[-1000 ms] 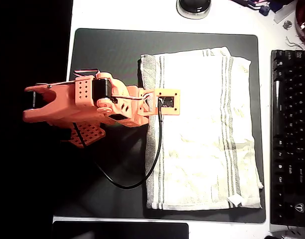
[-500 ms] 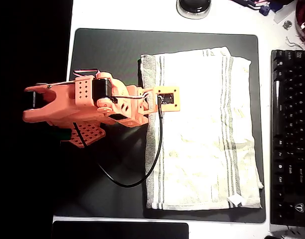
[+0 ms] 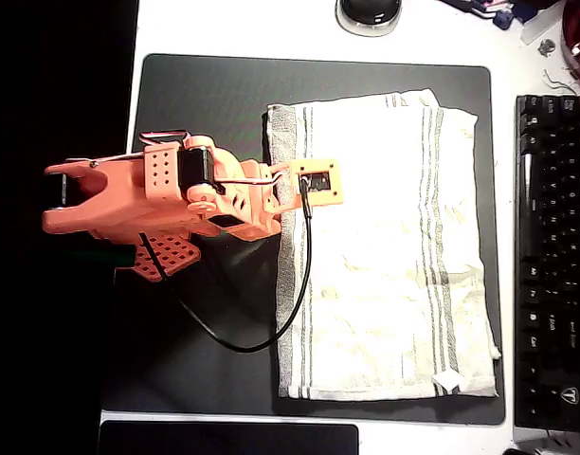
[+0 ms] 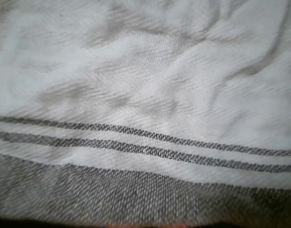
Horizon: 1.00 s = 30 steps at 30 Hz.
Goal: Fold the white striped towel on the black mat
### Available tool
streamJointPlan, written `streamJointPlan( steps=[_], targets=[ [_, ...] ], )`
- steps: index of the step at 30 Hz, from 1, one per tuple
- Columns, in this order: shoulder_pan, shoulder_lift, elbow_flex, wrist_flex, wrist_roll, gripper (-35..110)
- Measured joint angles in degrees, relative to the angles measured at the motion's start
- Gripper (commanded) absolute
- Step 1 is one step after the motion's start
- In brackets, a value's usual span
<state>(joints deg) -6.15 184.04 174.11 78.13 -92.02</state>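
A white desk carried the scene, its left part lost in deep shadow. In the overhead view the orange plastic arm reached in from the left, its wrist end with the small orange camera block hanging over the left edge of the cloth; the fingers lay hidden beneath it, so whether the gripper was released or clenched could not be told. A thin black cable looped from that block down over the pad. Below lay the white striped towel, an off-white terry rectangle spread flat though wrinkled, with thin grey stripes near its left and right edges. The wrist view looked closely at its weave. The towel rested on the right half of the black mat, a large dark pad with rounded corners. A black keyboard stood just beside the mat's right edge.
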Motion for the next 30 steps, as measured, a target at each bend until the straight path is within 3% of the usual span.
streamJointPlan(
  steps=[14, 22, 30],
  targets=[
    [-17.23, -42.1, -32.7, 0.26, 6.24, 0],
    [-25.75, -61.35, -47.64, -5.19, 12.66, 0],
    [-29.18, -83.85, -66.36, -5.54, 21.01, 3]
  ],
)
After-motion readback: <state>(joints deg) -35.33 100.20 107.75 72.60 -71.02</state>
